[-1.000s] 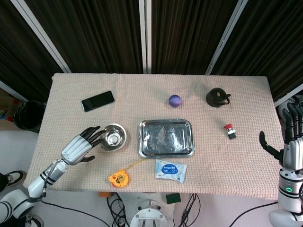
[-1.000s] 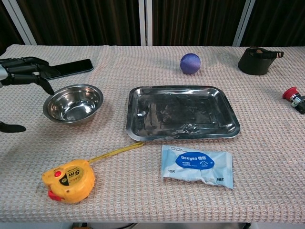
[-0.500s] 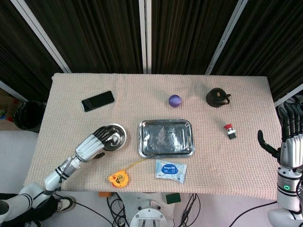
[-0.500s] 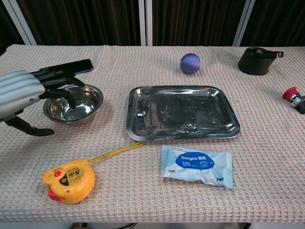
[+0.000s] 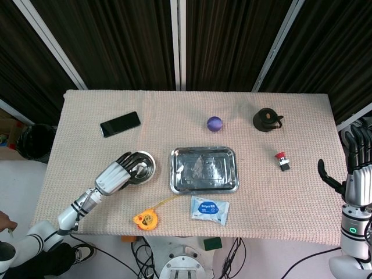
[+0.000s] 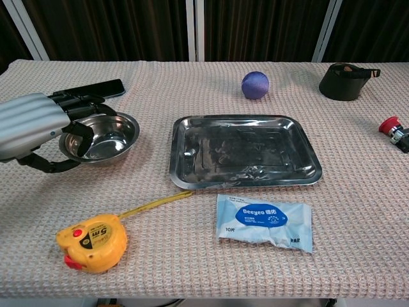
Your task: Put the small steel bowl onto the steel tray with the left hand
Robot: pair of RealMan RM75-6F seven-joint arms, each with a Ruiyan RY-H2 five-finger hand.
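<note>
The small steel bowl (image 5: 143, 164) (image 6: 110, 135) sits on the cloth left of the empty steel tray (image 5: 203, 169) (image 6: 243, 153), a small gap apart. My left hand (image 5: 116, 173) (image 6: 32, 125) grips the bowl's near-left rim: its fingers (image 6: 82, 128) curl over the rim into the bowl and its thumb lies against the outer wall. The bowl still rests on the table. Off the table's right edge, my right hand (image 5: 356, 168) hangs with fingers apart and holds nothing; the chest view does not show it.
A black phone (image 5: 120, 124) lies behind the bowl. A yellow tape measure (image 5: 145, 218) and a wipes packet (image 5: 209, 209) lie in front of the tray. A purple ball (image 5: 214, 123), a black lid (image 5: 267, 120) and a red button (image 5: 283, 160) lie at the back and right.
My left hand has come in from the left onto the bowl. Its fingers went over the rim and the thumb closed in against the bowl's outside. The right hand barely moved.
</note>
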